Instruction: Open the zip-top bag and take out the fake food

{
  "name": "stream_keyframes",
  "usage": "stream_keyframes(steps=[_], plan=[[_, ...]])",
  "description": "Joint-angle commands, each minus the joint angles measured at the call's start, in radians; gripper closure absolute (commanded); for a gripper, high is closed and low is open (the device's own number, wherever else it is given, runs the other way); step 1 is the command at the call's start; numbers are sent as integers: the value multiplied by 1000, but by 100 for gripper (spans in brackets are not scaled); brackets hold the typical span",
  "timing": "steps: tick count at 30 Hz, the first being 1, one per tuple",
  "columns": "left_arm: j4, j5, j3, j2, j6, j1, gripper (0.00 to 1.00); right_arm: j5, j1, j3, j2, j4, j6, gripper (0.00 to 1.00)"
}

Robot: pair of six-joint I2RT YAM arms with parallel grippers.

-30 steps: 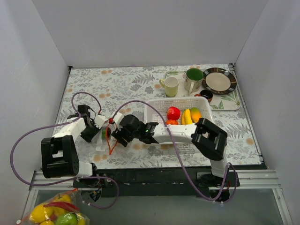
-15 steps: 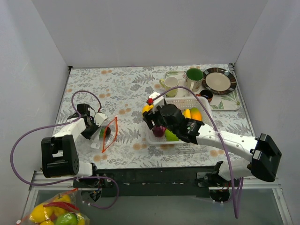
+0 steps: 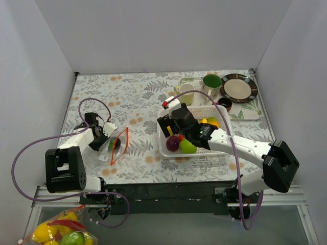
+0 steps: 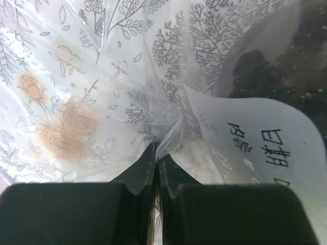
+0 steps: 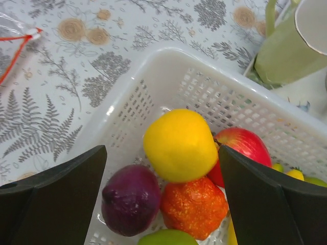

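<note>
One zip-top bag (image 3: pixel 119 145) in left hand (image 4: pixel 157 154), one basket (image 5: pixel 134 100), two cups (image 3: pixel 186 94).

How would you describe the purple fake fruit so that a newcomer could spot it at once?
Find the white perforated basket on the right half of the table, just in front of the tray. The purple piece lies in its near-left corner, beside the orange piece and the green piece. It is the only dark, plum-coloured round piece there.

White basket (image 5: pixel 148 102), cream cup (image 3: pixel 186 94), green cup (image 3: pixel 210 84), plate (image 3: pixel 238 87), tablecloth (image 3: pixel 133 92)
</note>
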Motion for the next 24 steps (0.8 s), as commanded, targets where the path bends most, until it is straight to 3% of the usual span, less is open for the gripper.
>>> stream_keyframes(steps=[1,3,6,11,14,17,24], plan=[[-26,93,-41,44,-16,-12,100,-91,66,111,32,67,-42,1],[-21,93,-41,50,-18,-10,100,-119,106,125,80,107,-71,2],[-23,95,-29,70,-22,-13,100,-156,208,115,150,216,-93,12],[-33,92,-25,79,-19,-18,100,-298,239,128,288,356,-120,19],[-39,89,-23,79,-28,-22,100,-346,241,154,362,432,-117,17],[-47,90,-23,77,-38,-30,100,-375,239,209,428,459,-127,9],[-56,104,-43,74,-62,-51,100,-423,238,348,556,463,-122,6]])
